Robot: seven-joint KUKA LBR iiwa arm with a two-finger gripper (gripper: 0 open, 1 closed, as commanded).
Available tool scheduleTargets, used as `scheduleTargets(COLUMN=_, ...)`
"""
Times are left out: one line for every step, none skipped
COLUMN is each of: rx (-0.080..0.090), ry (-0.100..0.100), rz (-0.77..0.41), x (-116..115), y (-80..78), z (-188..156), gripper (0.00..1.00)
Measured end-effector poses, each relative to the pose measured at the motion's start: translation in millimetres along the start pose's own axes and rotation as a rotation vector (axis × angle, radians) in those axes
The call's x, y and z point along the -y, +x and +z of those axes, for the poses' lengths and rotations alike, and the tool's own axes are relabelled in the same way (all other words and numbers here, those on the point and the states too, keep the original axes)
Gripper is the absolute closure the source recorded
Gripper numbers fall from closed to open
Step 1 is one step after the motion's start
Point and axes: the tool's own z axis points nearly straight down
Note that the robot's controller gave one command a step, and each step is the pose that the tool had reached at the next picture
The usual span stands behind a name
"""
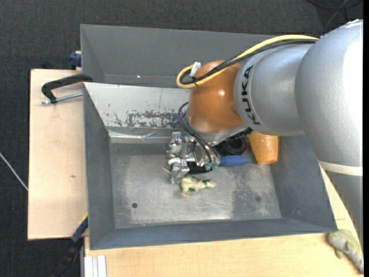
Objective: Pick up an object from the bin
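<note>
Camera view. Grey metal bin [132,183] across the middle of the frame, floor scuffed, back wall streaked with dark marks. Silver arm [300,91] in from the right edge, large in the upper right, with an orange cover [210,105] at the wrist and a yellow cable [277,40] looped over the top of it.

Gripper [181,161] below and left of the orange cover, low over the bin floor, about centre of frame. Metal parts and wires crowded together there. Released or clenched: cannot tell. Hold on anything: cannot tell either.

Pale cream piece [195,184], small, knobbly, irregular in outline, lying flat on the floor right under the gripper as framed, just below centre. Touching the gripper's lower end or just short of it: cannot tell. Too small to name as a kind of thing.

Orange block [265,149], stubby, right of centre on the floor, upper part tucked under the arm. Blue piece [233,160], thin and long, lying roughly level between the gripper and the orange block, right end close to the block's lower left. Black piece [233,147] just above the blue one, mostly hidden beneath the orange cover. All three bunched to the right of the gripper, pale cream piece apart from them, lower and to the left.

Small dark speck [134,205] on the floor, lower left of the bin, well apart from the rest.
</note>
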Motion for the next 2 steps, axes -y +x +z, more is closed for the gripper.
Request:
scheduleTargets(rx=0.0, ry=0.007, rz=-0.249, x=-69.2, y=2.4, z=3.4, gripper=1.0)
scheduleTargets(rx=0.003, ry=0.007, rz=-0.346, x=-49.6, y=14.8, z=-209.4, gripper=1.0)
